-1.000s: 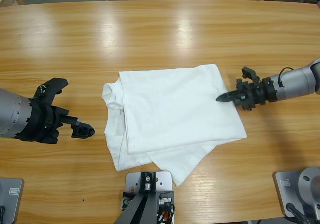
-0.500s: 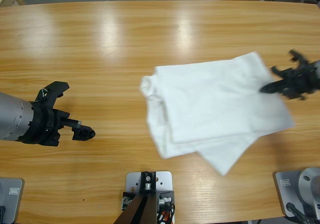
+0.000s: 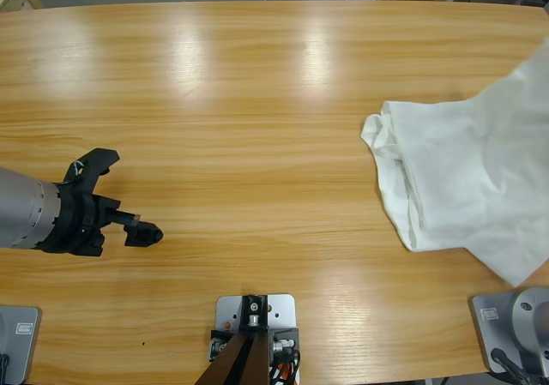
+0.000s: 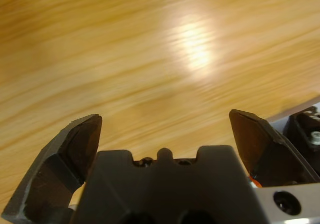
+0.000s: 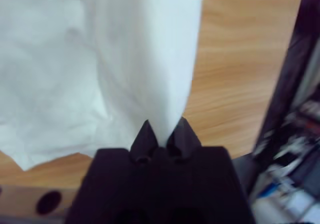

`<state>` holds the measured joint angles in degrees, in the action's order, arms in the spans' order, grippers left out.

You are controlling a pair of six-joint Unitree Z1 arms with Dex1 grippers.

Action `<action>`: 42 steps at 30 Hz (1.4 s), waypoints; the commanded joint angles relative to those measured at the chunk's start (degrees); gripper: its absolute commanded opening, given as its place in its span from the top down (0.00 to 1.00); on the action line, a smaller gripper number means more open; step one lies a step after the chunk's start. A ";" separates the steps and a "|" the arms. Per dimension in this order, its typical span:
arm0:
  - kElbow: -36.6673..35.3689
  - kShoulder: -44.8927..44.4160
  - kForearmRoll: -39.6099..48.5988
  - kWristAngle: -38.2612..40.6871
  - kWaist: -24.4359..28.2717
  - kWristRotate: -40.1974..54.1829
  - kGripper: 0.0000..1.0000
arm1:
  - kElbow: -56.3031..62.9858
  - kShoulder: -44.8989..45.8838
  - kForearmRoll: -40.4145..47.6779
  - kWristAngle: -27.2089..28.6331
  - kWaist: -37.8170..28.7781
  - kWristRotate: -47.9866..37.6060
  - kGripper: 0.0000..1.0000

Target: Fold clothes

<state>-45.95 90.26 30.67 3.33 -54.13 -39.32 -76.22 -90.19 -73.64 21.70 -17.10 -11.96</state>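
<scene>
From above, you see the soft white cotton T-shirt (image 3: 467, 183) bunched at the far right side of the smooth, shiny wooden table (image 3: 257, 85), well apart from your left gripper (image 3: 129, 222). One end of the shirt lifts up past the picture's edge.

Down your left wrist, the two black jaws are spread wide with only bare wood between them.

Down your right wrist, the right gripper (image 5: 162, 134) is pinching a fold of the thin, floppy shirt. If you pull more, the shirt could slide off the table, or slip out of the pinch.

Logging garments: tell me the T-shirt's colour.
Plain white T-shirt, clearest in the high view.
</scene>
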 commanded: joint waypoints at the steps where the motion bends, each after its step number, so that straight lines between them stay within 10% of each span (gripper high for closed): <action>1: 2.97 -0.10 -3.09 0.10 -0.45 -0.49 0.00 | -4.33 -10.21 -4.66 2.84 -26.14 -10.17 1.00; 29: 3.97 0.06 -4.21 0.08 -0.45 -0.67 0.00 | 10.12 -19.67 19.41 -20.10 -40.99 -17.68 1.00; 30: 4.01 0.09 -4.21 0.06 -0.45 -0.67 0.00 | 10.12 -19.83 19.41 -20.95 -41.20 -18.03 0.94; 32: 4.11 0.06 -4.19 0.08 -0.45 -0.67 0.00 | 10.21 -19.97 19.32 -22.00 -42.08 -19.19 0.24; 37: 5.50 0.00 -4.12 0.01 -0.45 -0.49 0.00 | 10.09 -14.82 19.04 -22.60 -44.24 -23.43 0.00; 42: 5.43 0.00 -4.72 0.01 -0.45 -0.63 0.00 | 9.86 -6.42 17.88 -20.65 -44.24 -24.96 0.01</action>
<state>-42.32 90.26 27.17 3.33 -54.14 -39.46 -67.27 -105.65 -54.91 -0.01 -60.52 -34.60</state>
